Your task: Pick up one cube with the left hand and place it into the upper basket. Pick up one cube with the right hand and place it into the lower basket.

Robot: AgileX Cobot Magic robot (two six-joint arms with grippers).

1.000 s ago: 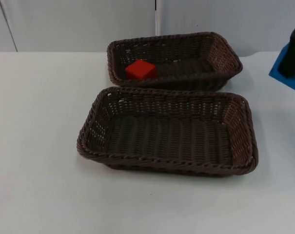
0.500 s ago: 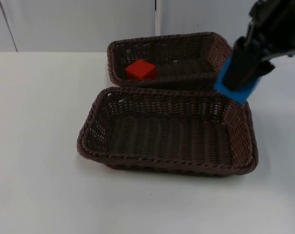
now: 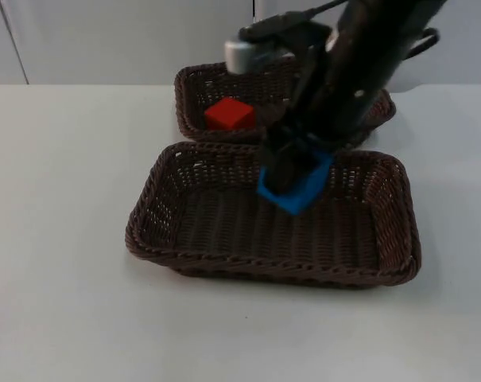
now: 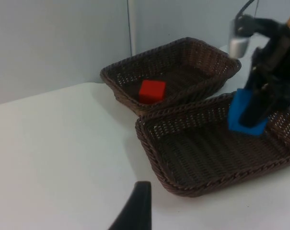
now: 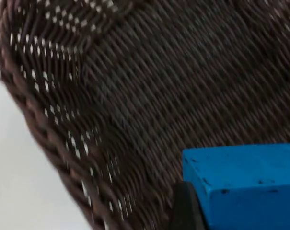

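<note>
The right gripper [image 3: 292, 179] pinches a bright blue cube [image 3: 298, 189] above the near brown wicker basket [image 3: 224, 251]; a red cube [image 3: 229, 114] lies in the far brown wicker basket [image 3: 194, 79]

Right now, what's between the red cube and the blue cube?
In the top view, the two dark wicker baskets' adjoining rims lie between red cube and blue cube.

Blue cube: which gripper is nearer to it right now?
Right. The right gripper holds the blue cube over the lower basket; the left gripper waits apart, over the table.
</note>
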